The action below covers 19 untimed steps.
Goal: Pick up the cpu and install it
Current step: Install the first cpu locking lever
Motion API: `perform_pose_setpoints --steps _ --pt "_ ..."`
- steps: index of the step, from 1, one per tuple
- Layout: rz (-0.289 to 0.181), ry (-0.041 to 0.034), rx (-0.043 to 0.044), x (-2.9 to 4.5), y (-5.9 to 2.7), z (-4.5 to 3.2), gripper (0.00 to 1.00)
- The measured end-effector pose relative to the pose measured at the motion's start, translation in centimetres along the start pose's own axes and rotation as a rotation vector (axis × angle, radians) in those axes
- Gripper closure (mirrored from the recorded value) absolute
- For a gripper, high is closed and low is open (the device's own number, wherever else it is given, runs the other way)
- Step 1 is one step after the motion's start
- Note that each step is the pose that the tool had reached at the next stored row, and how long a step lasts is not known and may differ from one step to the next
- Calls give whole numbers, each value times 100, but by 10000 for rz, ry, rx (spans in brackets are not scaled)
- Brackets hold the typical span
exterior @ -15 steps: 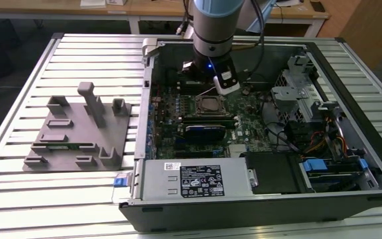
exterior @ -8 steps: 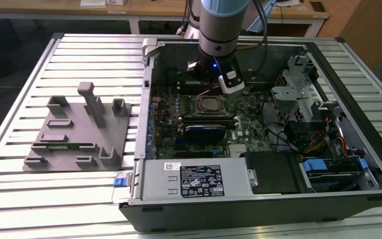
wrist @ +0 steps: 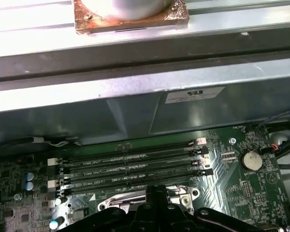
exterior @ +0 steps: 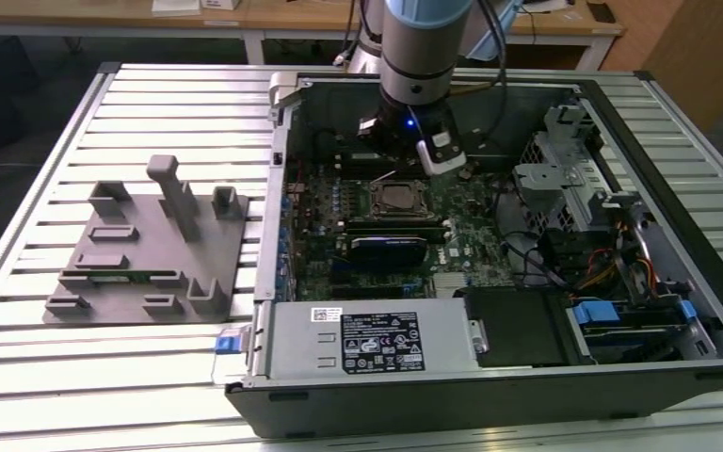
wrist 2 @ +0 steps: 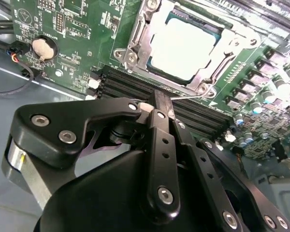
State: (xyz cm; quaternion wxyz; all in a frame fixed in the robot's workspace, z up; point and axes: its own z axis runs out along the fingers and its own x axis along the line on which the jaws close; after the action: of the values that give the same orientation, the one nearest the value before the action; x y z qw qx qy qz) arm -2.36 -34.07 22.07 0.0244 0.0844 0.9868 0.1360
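Observation:
The cpu (wrist 2: 183, 44), a pale silvery square, lies in the motherboard socket with a metal frame (wrist 2: 135, 46) around it. In the exterior view the socket (exterior: 398, 198) sits mid-board inside the open computer case (exterior: 613, 372). My gripper (wrist 2: 153, 104) hovers over the black memory slots (wrist 2: 130, 84) beside the socket, a little apart from the cpu. Its black fingers are shut together with nothing between them. In the exterior view the gripper (exterior: 384, 155) hangs just behind the socket. The first wrist view shows the gripper (wrist: 154, 193) above the socket frame (wrist: 181, 199).
A grey power-supply box (exterior: 375, 341) spans the case front. Drive cages and cables (exterior: 587, 217) fill the exterior view's right. A grey fixture plate (exterior: 148, 250) with uprights lies on the slatted table at the exterior view's left. A coin battery (wrist: 251, 159) sits on the board.

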Motion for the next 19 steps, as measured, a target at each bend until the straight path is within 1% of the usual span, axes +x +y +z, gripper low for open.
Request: perform_pose_setpoints --steps 3,6,9,11,17,18,19 --pt "4 -1 -1 7 28 35 89" --pt "9 -4 7 20 95 73 89" --pt "20 -16 55 31 147 103 89" --pt "44 -46 139 32 152 107 89" --pt "50 -57 153 32 152 107 89" --pt "65 -85 150 32 152 108 89" --pt "99 -139 150 32 152 108 89"
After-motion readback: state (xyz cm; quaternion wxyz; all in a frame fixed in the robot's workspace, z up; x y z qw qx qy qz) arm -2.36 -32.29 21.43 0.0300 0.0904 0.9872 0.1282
